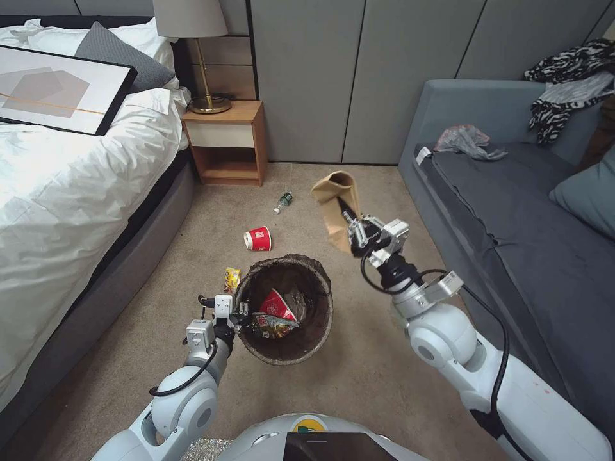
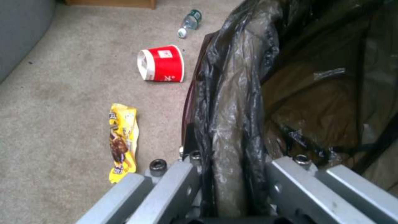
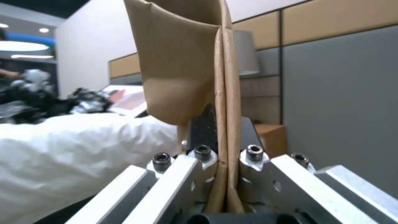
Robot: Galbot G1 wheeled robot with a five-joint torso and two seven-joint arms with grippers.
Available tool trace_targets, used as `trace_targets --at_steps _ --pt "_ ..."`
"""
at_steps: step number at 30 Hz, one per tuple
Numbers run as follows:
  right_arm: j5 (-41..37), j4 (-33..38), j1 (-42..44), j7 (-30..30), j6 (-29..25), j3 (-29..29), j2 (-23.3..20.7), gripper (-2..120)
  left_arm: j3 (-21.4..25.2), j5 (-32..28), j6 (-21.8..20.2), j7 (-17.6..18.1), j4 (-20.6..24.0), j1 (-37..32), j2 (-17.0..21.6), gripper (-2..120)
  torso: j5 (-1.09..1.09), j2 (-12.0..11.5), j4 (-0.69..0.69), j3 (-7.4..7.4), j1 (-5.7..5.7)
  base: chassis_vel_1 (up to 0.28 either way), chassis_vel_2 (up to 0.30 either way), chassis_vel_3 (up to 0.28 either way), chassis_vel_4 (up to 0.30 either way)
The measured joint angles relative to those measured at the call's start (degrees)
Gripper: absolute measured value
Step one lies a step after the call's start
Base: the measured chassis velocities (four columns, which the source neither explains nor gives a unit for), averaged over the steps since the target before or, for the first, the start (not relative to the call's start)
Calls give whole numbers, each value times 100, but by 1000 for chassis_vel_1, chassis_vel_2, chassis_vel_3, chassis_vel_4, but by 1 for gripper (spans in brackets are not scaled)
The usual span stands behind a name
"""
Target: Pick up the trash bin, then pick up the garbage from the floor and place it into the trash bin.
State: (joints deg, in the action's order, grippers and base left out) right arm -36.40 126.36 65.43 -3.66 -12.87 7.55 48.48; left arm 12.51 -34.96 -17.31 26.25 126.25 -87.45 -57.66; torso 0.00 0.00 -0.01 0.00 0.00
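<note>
Midway across a carpeted bedroom floor, the left gripper (image 1: 242, 315) pinches the near-left rim of the trash bin (image 1: 323, 320), its fingers (image 2: 174, 189) pressed together on either side of the dark liner-covered wall. Inside the bin lie a red-and-white cup (image 1: 277, 305) and a crumpled wrapper (image 1: 272, 324). To the right and farther out, the right gripper (image 1: 349, 221) is raised off the floor, clamped on a brown paper bag (image 1: 334, 206); the right wrist view shows its fingers (image 3: 182, 174) squeezing the bag's folded edge (image 3: 226, 124) between them, the bag standing upright above them. Litter lies on the carpet: a yellow snack wrapper (image 1: 231, 279) just beside the bin's left side, a red paper cup (image 1: 257, 239) on its side a little farther away, and a clear green-labelled bottle (image 1: 283, 202) beyond that, near the wooden nightstand (image 1: 225, 142). A white-sheeted bed (image 1: 70, 192) runs along the left, a grey sofa (image 1: 512, 211) along the right.
</note>
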Motion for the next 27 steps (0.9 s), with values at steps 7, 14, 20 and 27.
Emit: trace_targets --at_steps 7,14,20,27 --pt "47 197 129 217 37 -403 -303 0 -48 -55 -37 11 0 48 32 2 0 0 0 0 0 0 0 0 0" --pt "207 169 220 302 44 -837 -716 0 -68 -75 -45 21 -5 92 17 2 0 0 0 0 0 0 0 0 0" --pt "527 -238 64 325 33 -1666 -628 0 -74 -70 -47 24 80 54 -32 2 0 0 1 0 0 0 0 0 0" --pt "704 -782 -45 330 -65 -1986 -392 0 -40 -67 -47 23 199 -2 -41 2 0 0 1 0 0 0 0 0 0"
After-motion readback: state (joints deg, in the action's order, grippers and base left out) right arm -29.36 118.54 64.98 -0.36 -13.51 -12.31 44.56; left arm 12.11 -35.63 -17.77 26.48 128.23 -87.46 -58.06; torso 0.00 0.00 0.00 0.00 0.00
